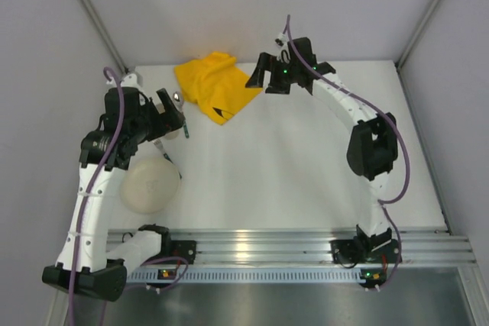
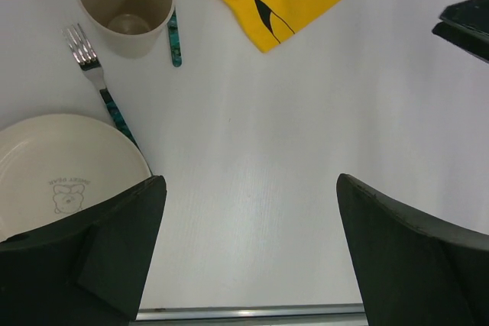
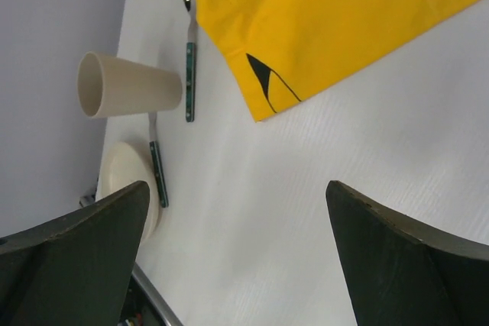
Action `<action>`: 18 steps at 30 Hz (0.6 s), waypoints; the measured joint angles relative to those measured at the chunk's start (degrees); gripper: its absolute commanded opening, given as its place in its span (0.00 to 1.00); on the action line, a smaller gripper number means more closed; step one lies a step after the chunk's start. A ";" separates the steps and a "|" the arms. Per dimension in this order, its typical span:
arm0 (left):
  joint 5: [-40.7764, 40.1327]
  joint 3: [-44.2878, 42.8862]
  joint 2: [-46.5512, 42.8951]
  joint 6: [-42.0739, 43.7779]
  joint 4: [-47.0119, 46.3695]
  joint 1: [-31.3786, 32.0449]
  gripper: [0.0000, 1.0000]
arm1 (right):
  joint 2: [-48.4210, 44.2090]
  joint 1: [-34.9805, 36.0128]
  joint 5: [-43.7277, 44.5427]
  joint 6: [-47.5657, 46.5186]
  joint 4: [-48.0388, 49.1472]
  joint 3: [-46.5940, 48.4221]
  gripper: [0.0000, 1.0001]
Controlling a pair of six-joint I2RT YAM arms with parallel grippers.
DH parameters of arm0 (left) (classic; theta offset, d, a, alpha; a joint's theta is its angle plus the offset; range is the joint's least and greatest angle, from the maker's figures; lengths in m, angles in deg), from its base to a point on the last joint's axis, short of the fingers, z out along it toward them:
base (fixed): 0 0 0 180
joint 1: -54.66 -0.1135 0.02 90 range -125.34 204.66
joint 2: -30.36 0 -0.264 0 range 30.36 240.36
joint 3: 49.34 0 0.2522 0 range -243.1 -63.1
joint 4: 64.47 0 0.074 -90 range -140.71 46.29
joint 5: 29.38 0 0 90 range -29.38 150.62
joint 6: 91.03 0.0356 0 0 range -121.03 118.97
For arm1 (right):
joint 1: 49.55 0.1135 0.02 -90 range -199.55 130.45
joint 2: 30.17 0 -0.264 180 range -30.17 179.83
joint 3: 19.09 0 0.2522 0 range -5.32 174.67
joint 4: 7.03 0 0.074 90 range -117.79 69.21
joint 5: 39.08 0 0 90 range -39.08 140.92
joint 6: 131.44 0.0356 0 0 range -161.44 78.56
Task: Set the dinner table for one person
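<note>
Centrally, fills the middle of the overhead view as a white tabletop (image 1: pixel 290 166), plain and matte, edged on the near side by a ribbed aluminium rail (image 1: pixel 306 243) that carries both arm bases. Bears on its left part a cream plate (image 1: pixel 149 186), marked with a small bear outline in the left wrist view. Holds beyond the plate an upright cream cup (image 2: pixel 124 1), mouth up. Shows a teal-handled fork (image 2: pixel 95 74) lying flat, tines just beside the cup, handle end reaching the plate's rim. Shows too a second teal-handled utensil (image 3: pixel 189 59), flat on the cup's other side, between cup and a yellow cloth (image 1: pixel 214 85). Keeps that cloth rumpled near the far edge, a black mark at one corner.

Higher up, finds the left pincer (image 2: pixel 250 188) hanging over the cup, fingers spread wide, gripping nothing. Finds likewise the right pincer (image 3: pixel 237 188) above the cloth's right end, fingers just as wide, nothing between them.
</note>
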 measured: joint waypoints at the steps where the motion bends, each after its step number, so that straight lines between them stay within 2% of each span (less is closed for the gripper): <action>1: 0.33 0.44 -0.31 0.44 -0.09 0.00 0.99 | 1.62 -0.09 0.09 0.55 0.66 0.15 1.00; 8: 1.27 0.70 0.83 3.13 -2.03 0.00 0.99 | 14.91 -0.11 0.24 6.43 2.45 2.95 1.00; 12: 0.70 0.94 1.31 3.08 -2.25 0.00 0.98 | 21.81 -0.39 0.39 10.43 3.63 8.41 1.00; 18: 0.50 3.15 1.09 1.92 -2.32 0.00 0.98 | 26.51 -1.20 5.01 16.00 6.54 12.15 1.00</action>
